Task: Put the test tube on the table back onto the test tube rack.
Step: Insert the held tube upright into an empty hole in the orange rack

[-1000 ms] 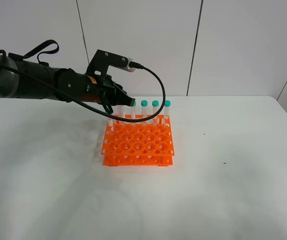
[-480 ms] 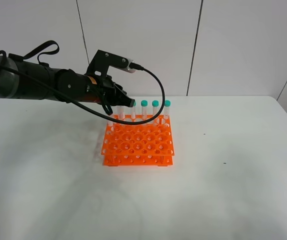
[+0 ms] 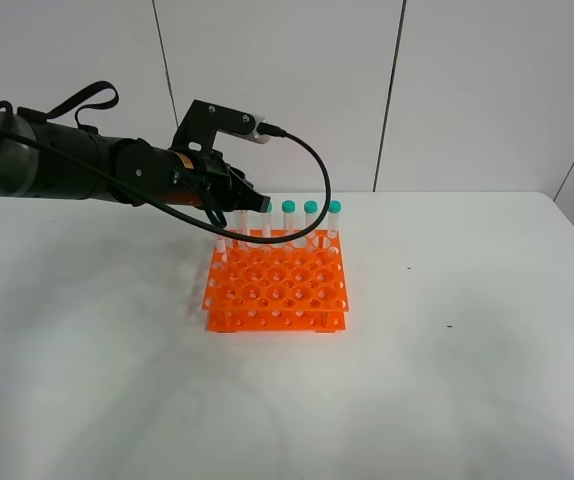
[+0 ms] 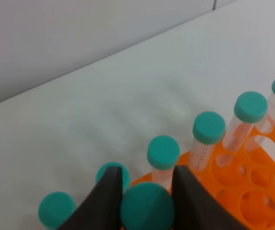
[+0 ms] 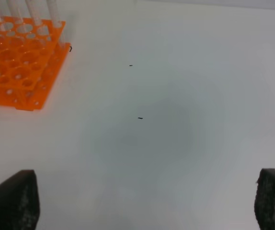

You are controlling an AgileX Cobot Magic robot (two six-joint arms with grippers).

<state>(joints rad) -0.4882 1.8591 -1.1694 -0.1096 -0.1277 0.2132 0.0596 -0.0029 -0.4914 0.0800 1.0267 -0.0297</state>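
Your left jaws: clenched on teal-capped clear plastic tube [image 4: 147, 207], upright over orange plastic rack [image 3: 277, 290] for seating | right jaws: released.

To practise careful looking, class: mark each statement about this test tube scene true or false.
1. The left gripper is shut on a test tube. True.
2. The right gripper holds a tube. False: it is open and empty, over bare table.
3. The test tube rack is blue. False: it is orange.
4. The racked tubes have teal caps. True.
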